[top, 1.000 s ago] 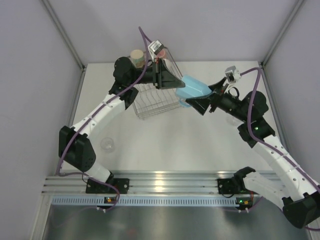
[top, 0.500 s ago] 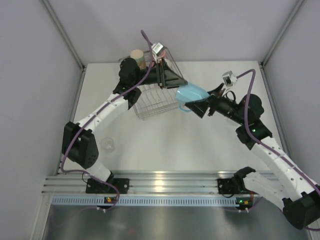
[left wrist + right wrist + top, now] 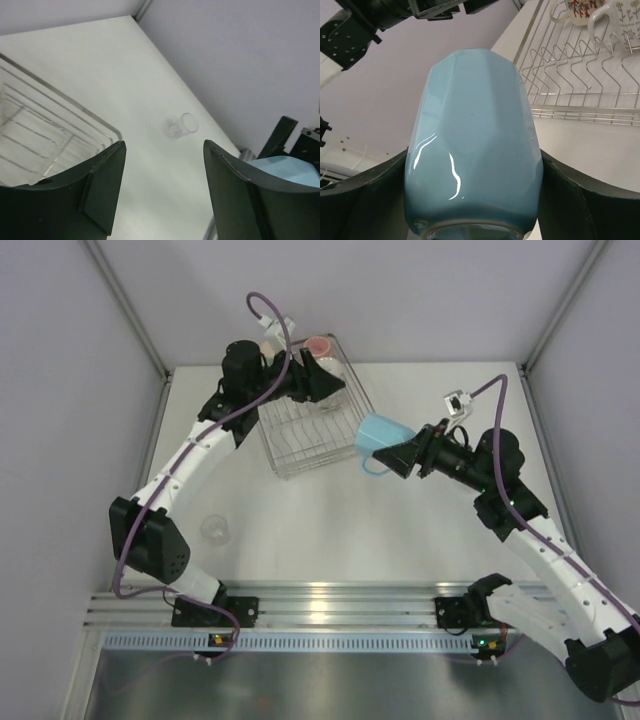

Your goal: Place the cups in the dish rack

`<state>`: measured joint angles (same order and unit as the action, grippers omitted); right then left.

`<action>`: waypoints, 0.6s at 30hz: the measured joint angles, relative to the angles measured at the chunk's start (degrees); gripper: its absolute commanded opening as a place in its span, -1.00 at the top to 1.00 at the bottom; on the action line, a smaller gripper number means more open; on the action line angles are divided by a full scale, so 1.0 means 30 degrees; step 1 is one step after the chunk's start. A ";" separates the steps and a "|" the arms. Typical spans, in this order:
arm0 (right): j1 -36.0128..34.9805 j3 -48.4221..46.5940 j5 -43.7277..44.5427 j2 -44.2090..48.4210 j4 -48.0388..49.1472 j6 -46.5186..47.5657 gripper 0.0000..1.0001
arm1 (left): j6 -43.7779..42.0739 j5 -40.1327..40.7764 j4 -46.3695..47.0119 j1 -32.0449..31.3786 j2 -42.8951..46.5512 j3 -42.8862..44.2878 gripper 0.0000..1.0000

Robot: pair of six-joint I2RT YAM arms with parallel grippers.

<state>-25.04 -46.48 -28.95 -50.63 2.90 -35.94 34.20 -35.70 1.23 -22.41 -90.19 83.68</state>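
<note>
My right gripper (image 3: 392,452) is shut on a light blue cup (image 3: 378,432), holding it in the air by the right edge of the wire dish rack (image 3: 300,435). In the right wrist view the blue cup (image 3: 472,145) fills the space between the fingers (image 3: 580,200). My left gripper (image 3: 328,382) hovers open over the rack's far side, and its wrist view shows nothing between its fingertips (image 3: 164,150). A pink cup (image 3: 318,344) stands at the rack's far corner. Two pale patterned mugs (image 3: 580,12) sit in the rack (image 3: 580,75). Part of a cream-tan cup (image 3: 270,344) shows behind the left arm.
A clear glass tumbler (image 3: 215,528) stands on the table near the left arm's base link. Another small glass (image 3: 181,126) lies on the table beyond the rack's rim (image 3: 75,107). Grey walls close in the table on three sides.
My left gripper has opened and swung back to the left over the rack, and the pink cup now shows. The right gripper has lowered the blue cup slightly, beside the rack.
</note>
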 measured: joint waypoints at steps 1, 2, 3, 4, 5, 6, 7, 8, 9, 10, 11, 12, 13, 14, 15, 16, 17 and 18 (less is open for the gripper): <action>0.0036 0.0000 0.0131 0.0080 -0.0328 -0.0138 1.00 | -0.0998 0.0641 -0.0605 0.0000 0.0291 0.0000 -0.37; 0.0073 0.0000 0.0284 0.0131 -0.0634 -0.0262 1.00 | -0.1705 0.1115 -0.1005 -0.0015 0.0517 -0.0029 -0.36; 0.0131 0.0000 0.0386 0.0146 -0.0962 -0.0415 1.00 | -0.2535 0.1698 -0.1311 -0.0044 0.0852 -0.0153 -0.33; 0.0182 -0.0007 0.0546 0.0146 -0.1333 -0.0583 1.00 | -0.3264 0.2091 -0.1515 -0.0051 0.1180 -0.0357 -0.32; 0.0233 -0.0007 0.0780 0.0146 -0.1778 -0.0765 1.00 | -0.4058 0.2484 -0.1763 -0.0102 0.1596 -0.0641 -0.31; 0.0313 -0.0007 0.0976 0.0146 -0.2266 -0.0947 1.00 | -0.4816 0.2885 -0.1953 -0.0175 0.2011 -0.0969 -0.31; 0.0408 -0.0015 0.1202 0.0146 -0.2841 -0.1166 1.00 | -0.5530 0.3257 -0.2047 -0.0255 0.2404 -0.1319 -0.31; 0.0474 -0.0044 0.1443 0.0138 -0.3388 -0.1399 1.00 | -0.6200 0.3519 -0.2127 -0.0386 0.2732 -0.1654 -0.31; 0.0554 -0.0058 0.1719 0.0124 -0.3912 -0.1639 1.00 | -0.7198 0.4058 -0.2193 -0.0729 0.3140 -0.2135 -0.30; 0.0612 -0.0117 0.1989 0.0095 -0.4495 -0.1851 1.00 | -0.8043 0.4554 -0.2208 -0.1144 0.3461 -0.2543 -0.30; 0.0663 -0.0197 0.2317 0.0058 -0.5122 -0.2076 1.00 | -0.8823 0.4918 -0.2273 -0.1625 0.3774 -0.2994 -0.29; 0.0678 -0.0291 0.2674 0.0015 -0.5748 -0.2324 1.00 | -0.9828 0.5384 -0.2353 -0.2368 0.4153 -0.3534 -0.29; 0.0685 -0.0481 0.3053 -0.0080 -0.6462 -0.2630 1.00 | -1.0958 0.5836 -0.2302 -0.3235 0.4546 -0.4146 -0.29; 0.0692 -0.0692 0.3351 -0.0197 -0.7045 -0.2849 1.00 | -1.1788 0.6237 -0.2288 -0.4014 0.4896 -0.4692 -0.30; 0.0692 -0.0954 0.3708 -0.0350 -0.7701 -0.3126 1.00 | -1.2713 0.6659 -0.2280 -0.4903 0.5297 -0.5340 -0.31; 0.0714 -0.1209 0.4007 -0.0503 -0.8255 -0.3388 1.00 | -1.3668 0.7133 -0.2251 -0.5952 0.5712 -0.5996 -0.31; 0.0743 -0.1450 0.4233 -0.0634 -0.8714 -0.3585 1.00 | -1.4294 0.7490 -0.2259 -0.6710 0.5989 -0.6448 -0.30; 0.0780 -0.1785 0.4561 -0.0801 -0.9289 -0.3861 1.00 | -1.5096 0.7883 -0.2244 -0.7752 0.6251 -0.6929 -0.30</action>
<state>-22.70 -51.83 -15.27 -53.04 -24.97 -47.53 -11.09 -12.05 -5.50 -45.67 -71.44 62.89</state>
